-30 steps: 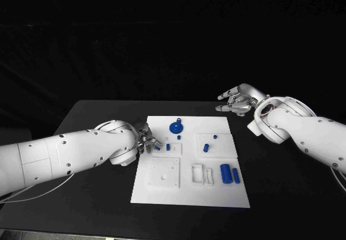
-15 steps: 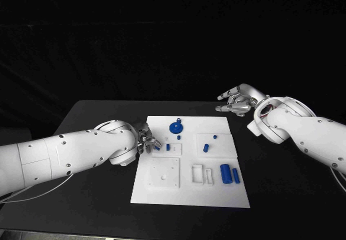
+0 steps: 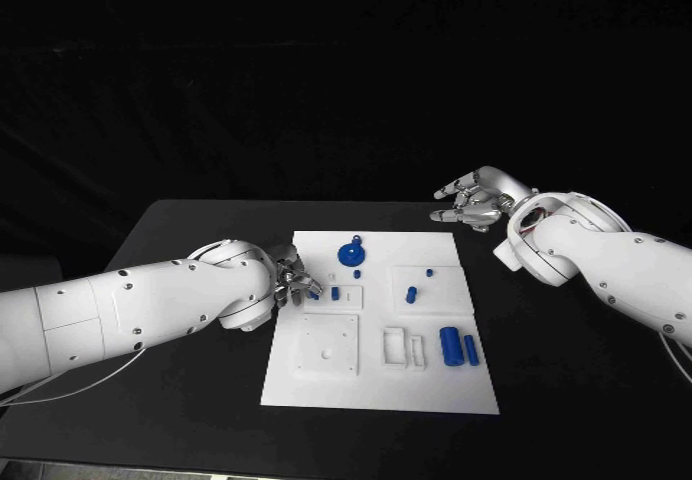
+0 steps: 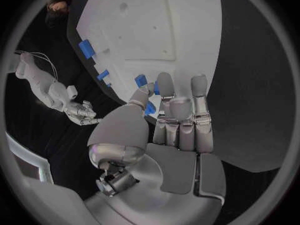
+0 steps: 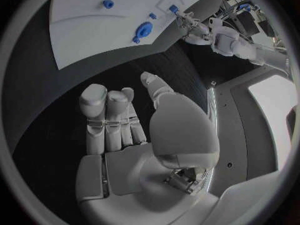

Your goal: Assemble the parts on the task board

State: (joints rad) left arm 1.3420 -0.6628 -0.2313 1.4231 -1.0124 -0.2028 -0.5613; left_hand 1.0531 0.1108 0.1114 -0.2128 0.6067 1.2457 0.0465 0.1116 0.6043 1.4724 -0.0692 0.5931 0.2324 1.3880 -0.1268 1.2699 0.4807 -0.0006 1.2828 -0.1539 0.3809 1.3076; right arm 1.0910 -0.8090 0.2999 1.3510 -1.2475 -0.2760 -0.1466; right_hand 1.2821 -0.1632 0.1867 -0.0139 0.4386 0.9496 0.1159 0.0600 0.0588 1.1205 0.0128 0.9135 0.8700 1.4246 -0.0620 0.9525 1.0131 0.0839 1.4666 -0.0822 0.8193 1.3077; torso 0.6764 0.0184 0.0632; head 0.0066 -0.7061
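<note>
The white task board point(image 3: 378, 385) lies in the middle of the table. My left hand point(image 3: 294, 279) is at its left edge, and the thumb and a finger pinch a small blue part point(image 3: 315, 295), also seen in the left wrist view as a small blue part point(image 4: 155, 89) between the fingers point(image 4: 180, 112). A round blue knob point(image 3: 352, 254) and several small blue pegs point(image 3: 413, 295) stand further along the board. Two blue cylinders point(image 3: 453, 346) lie near its right edge. My right hand point(image 3: 473, 201) hovers beyond the board's far right corner, fingers stretched out and holding nothing point(image 5: 128, 120).
A square white recess point(image 3: 329, 345) and narrow slots point(image 3: 405, 348) occupy the board's near half. Black table point(image 3: 188, 400) surrounds the board on all sides. My right arm point(image 3: 606, 265) reaches over the table's right side.
</note>
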